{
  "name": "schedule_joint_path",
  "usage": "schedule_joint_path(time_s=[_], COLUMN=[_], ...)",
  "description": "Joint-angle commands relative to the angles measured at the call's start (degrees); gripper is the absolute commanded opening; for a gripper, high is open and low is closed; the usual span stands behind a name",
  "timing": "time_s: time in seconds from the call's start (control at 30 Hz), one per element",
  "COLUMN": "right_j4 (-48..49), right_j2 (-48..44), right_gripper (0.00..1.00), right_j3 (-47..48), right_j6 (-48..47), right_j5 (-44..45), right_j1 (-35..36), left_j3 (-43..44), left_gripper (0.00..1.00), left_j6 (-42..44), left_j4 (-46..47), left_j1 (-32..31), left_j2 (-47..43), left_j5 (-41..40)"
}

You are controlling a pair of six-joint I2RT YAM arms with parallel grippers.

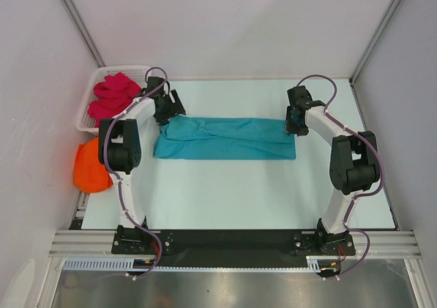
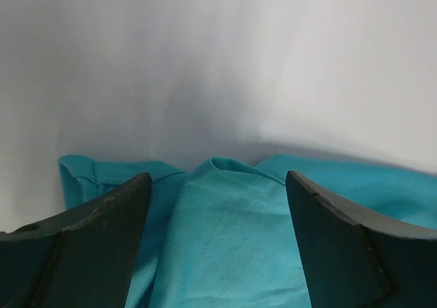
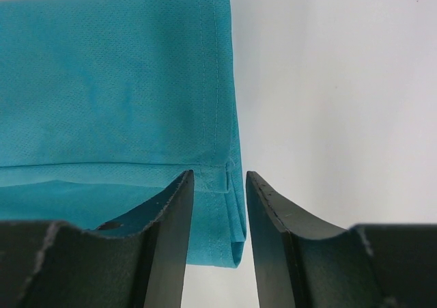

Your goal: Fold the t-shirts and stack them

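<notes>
Orange t-shirt partly behind the left arm; corner of the teal t-shirt under the left end effector.

The pale tabletop carries a teal shirt, folded into a long band across its far half. A white basket and an orange shirt sit at its left edge.

Matt, fine-mesh cloth teal t-shirt
</notes>
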Motion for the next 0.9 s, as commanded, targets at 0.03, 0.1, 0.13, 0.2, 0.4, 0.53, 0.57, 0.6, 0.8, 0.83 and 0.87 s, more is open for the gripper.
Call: schedule_joint_path(time_s=[0.03,0.1,0.13,0.2,0.4,0.53,0.57,0.6,0.8,0.83,0.87], right_j4=[0.3,0.3,0.4,0.4,0.4,0.4,0.4,0.3,0.0,0.0,0.0], right_j2=[-0.7,-1.0,-1.0,-0.9,-0.8,-0.6,-0.7,-0.6,-1.1,-1.1,-1.4], right_gripper=[0.41,0.41,0.41,0.41,0.40,0.38,0.38,0.37,0.36,0.36,0.36], right_j3=[1.2,1.0,0.9,0.8,0.8,0.8,0.8,0.8,0.8,0.8,0.8], right_j6=[-0.3,-0.3,-0.3,-0.3,-0.5,-0.5,-0.5,-0.5,-0.7,-0.8,-0.9], right_j5=[1.0,1.0,1.0,1.0,1.1,1.1,1.2,1.1,1.3,1.3,1.4], right_j1=[0.1,0.1,0.1,0.1,0.1,0.0,0.0,0.0,0.1,-0.3,-0.3], left_j3=[3.5,3.6,3.5,3.2,3.2,3.5,3.7,3.9,6.1,6.3,6.4], left_gripper=[0.86,0.86,0.86,0.86,0.82,0.70,0.67,0.57,0.26,0.23,0.20], left_j6=[-0.2,-0.4,-0.5,-0.7,-1.1,-1.3,-1.3,-1.4,-1.3,-1.3,-1.3], left_j4=[-0.6,-0.8,-0.9,-0.9,-1.0,-0.7,-0.6,-0.4,-0.3,-0.3,-0.5], left_j1=[-0.3,-0.3,-0.3,-0.3,-0.6,-0.8,-0.8,-0.9,-1.2,-1.3,-1.3], left_j2=[-5.6,-5.6,-5.6,-5.6,-4.7,-4.1,-3.8,-3.6,-1.2,-1.2,-1.2], left_j5=[-3.4,-3.5,-3.7,-3.6,-3.9,-3.5,-3.4,-3.1,-2.3,-2.2,-2.2])
